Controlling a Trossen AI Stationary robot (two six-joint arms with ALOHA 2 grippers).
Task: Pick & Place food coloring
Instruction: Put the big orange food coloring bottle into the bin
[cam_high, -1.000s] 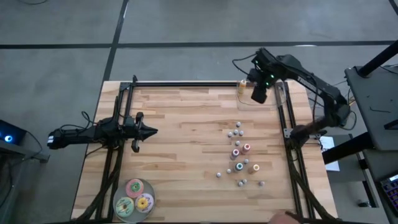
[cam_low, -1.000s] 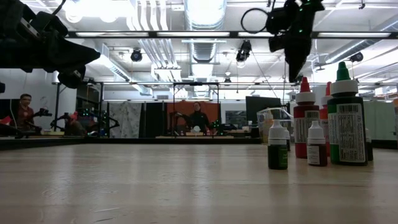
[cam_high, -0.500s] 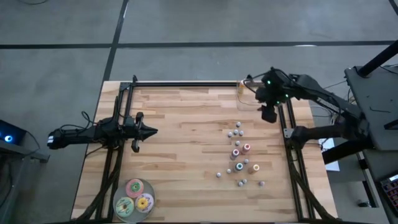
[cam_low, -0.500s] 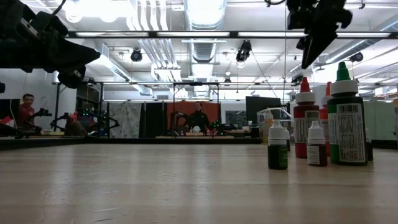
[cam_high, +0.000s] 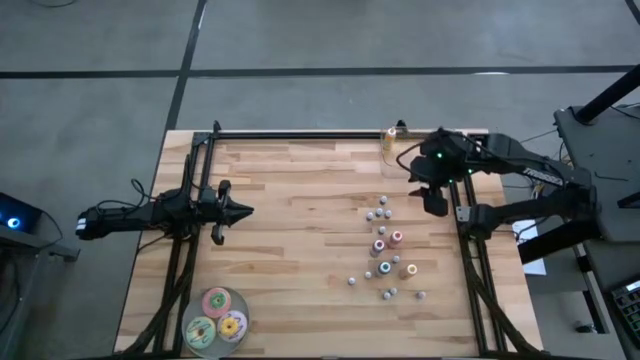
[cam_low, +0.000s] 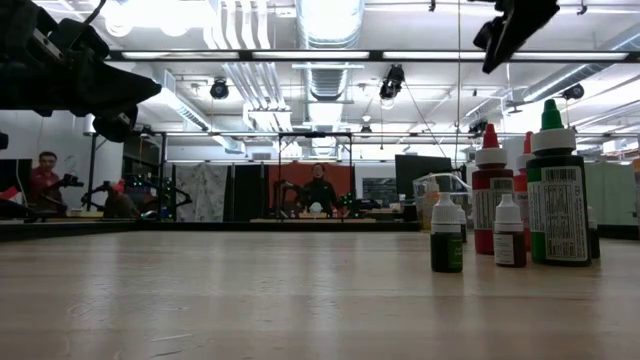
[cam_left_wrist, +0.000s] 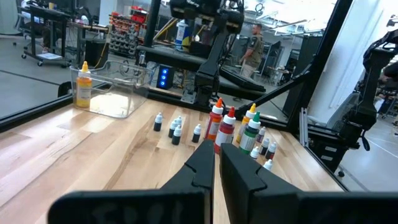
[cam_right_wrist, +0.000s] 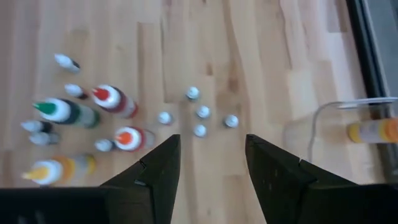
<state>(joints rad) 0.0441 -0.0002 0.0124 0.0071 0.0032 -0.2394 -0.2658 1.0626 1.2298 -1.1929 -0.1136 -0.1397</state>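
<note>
My right gripper (cam_high: 434, 203) hung spread and empty high up and well clear of the bottles (cam_high: 384, 246), which looked light, rigid and tippy, best pinched low around one body.

The food coloring bottles (cam_high: 385, 245) stand upright and loosely clustered on the right half of the wooden table, tall red, green and orange ones among tiny white-capped ones.

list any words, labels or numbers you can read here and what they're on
None can be read.
White printed label on the tall green-capped dark bottle: print too small and blurred.
Small white-capped dark bottle: no legible label.
Flat round pink, green and yellow discs: too small to tell.
</note>
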